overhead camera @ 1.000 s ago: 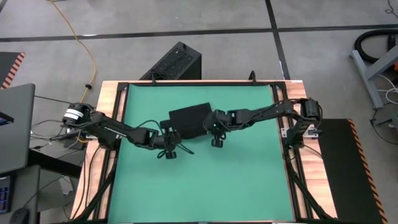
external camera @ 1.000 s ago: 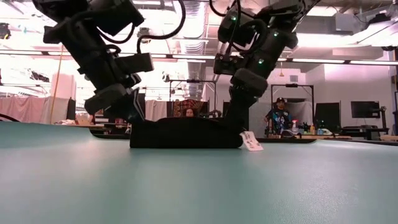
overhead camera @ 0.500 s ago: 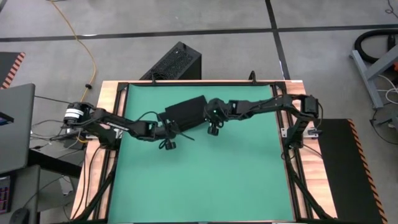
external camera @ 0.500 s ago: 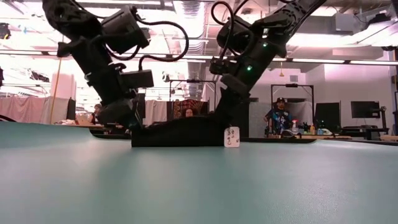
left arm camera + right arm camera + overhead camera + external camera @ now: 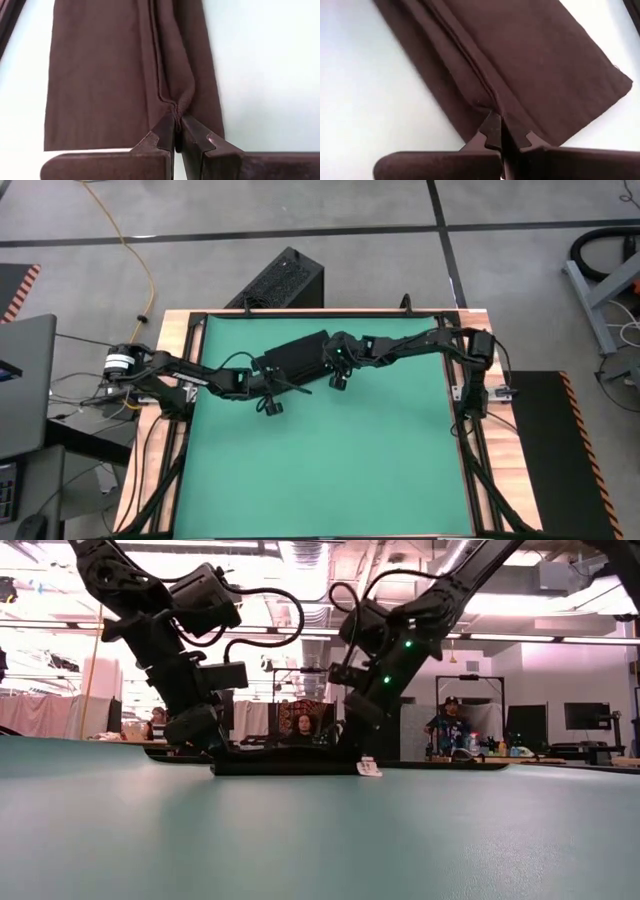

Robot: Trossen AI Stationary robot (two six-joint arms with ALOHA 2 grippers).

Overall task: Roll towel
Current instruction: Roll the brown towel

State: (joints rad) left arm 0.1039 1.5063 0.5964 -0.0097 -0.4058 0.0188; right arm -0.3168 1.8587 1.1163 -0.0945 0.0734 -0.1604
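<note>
Towel (image 5: 125, 75) fold pinched, tag (image 5: 368, 768) low-view only

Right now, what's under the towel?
The towel lies folded flat on the green mat; only mat shows around it. Both grippers, left and right, pinch its edge. Anything beneath is covered.

One plain black soft cloth towel (image 5: 297, 354), one small white tag (image 5: 367, 768), one green table mat (image 5: 330, 470), two dark two-finger grippers: left gripper (image 5: 178, 131) and right gripper (image 5: 499, 129).

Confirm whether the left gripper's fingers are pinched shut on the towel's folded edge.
Yes: in the left wrist view the left gripper has its fingers closed on a bunched fold of the towel.
</note>
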